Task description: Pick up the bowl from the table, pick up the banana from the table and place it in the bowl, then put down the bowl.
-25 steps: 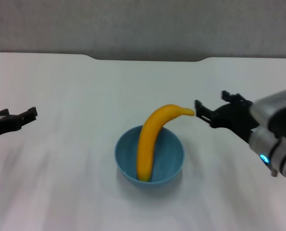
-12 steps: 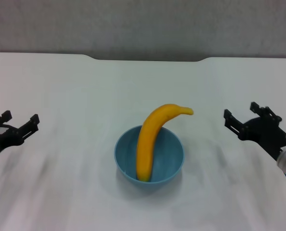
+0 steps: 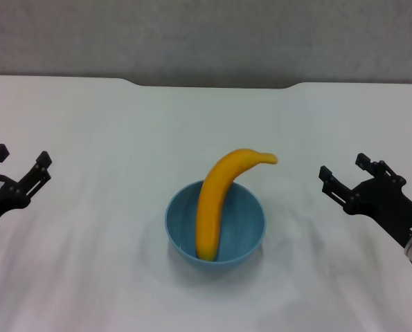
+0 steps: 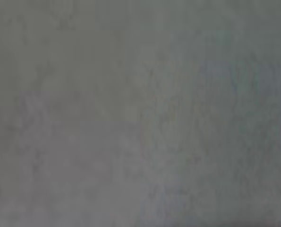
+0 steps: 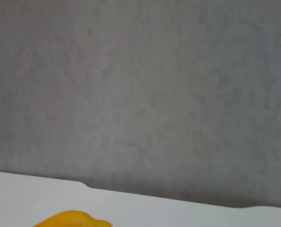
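**Banana in the bowl, both hands standing off**

Centre of the tabletop [image 3: 109,124], towards the near side, and there sits the light-blue bowl [image 3: 251,225], flat on the white surface. The banana [image 3: 217,195] is inside it, one end planted down in the bottom of the bowl, the body rising in a curve and leaning out over the far-right rim, its upper tip poking into open air above the tabletop.

Over on the left, the left hand [image 3: 19,164] is well apart from the bowl, its two dark fingers spread with a clear gap between them, nothing held. On the right, the right hand [image 3: 345,174] is likewise off to the side of the bowl, fingers parted and empty, pointing in towards the banana's upper tip without touching it.

The right wrist view catches a grey wall [image 5: 145,94], the far edge of the tabletop with its dark notch, and just the top of the yellow banana at the frame's edge. The left wrist view gives only a plain grey blur.
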`<state>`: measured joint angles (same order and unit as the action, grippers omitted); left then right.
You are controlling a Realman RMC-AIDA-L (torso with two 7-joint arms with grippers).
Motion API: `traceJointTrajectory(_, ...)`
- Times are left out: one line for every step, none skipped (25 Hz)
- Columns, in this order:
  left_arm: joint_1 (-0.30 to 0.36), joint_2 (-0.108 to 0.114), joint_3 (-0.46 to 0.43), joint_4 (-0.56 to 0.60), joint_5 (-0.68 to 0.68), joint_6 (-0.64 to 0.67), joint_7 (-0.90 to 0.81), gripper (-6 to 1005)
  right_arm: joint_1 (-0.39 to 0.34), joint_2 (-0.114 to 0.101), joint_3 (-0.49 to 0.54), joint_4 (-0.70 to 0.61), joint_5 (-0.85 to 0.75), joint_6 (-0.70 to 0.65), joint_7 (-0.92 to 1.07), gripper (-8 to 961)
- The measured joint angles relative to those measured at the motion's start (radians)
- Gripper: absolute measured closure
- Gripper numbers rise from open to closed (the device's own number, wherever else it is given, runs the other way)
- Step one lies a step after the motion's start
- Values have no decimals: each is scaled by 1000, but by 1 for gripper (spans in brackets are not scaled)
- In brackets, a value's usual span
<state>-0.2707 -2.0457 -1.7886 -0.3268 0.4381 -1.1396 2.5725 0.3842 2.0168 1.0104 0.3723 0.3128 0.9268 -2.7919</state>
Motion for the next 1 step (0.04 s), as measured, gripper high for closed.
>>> traceJointTrajectory(-7,-1,-1,9,-1,-2,-1,152,1,1,-2,-5,0,8,-2,126)
